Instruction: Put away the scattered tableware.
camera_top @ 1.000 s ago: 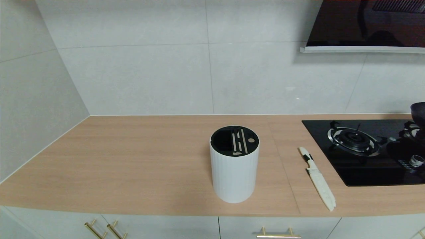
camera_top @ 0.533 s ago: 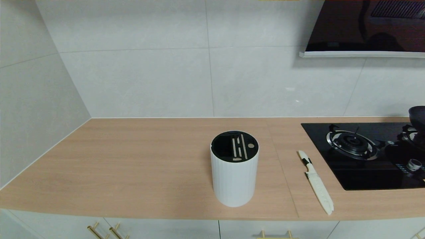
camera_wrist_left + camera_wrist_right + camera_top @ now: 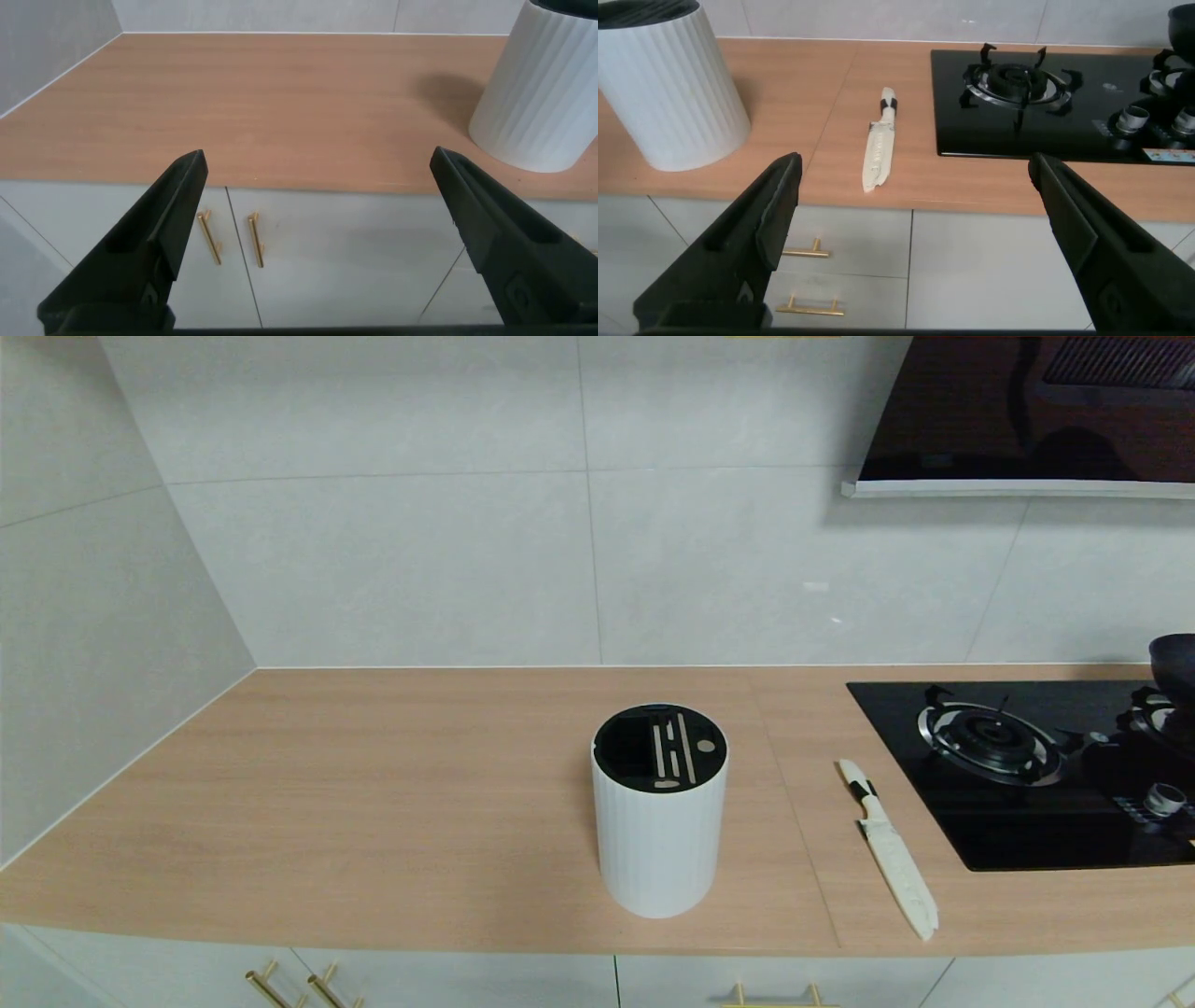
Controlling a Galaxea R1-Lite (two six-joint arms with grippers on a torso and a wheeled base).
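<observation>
A white knife (image 3: 887, 847) with a black band at its handle lies flat on the wooden counter (image 3: 373, 803), between the holder and the stove. Its tip points toward the counter's front edge. A white ribbed cylindrical holder (image 3: 660, 812) with a black slotted top stands upright in the middle of the counter. My left gripper (image 3: 318, 161) hangs open in front of the counter edge, with the holder (image 3: 547, 89) off to one side. My right gripper (image 3: 913, 166) is open too, below the front edge, facing the knife (image 3: 880, 145) and the holder (image 3: 668, 89). Neither gripper holds anything.
A black gas stove (image 3: 1018, 775) with burners fills the counter's right end, and a dark pot (image 3: 1174, 658) sits at its far right. A range hood (image 3: 1027, 411) hangs above. White cabinets with gold handles (image 3: 210, 238) run below the counter. Tiled walls close the back and left.
The head camera shifted slightly a second ago, so the whole picture sits a little lower. The knife and the holder have not moved on the counter.
</observation>
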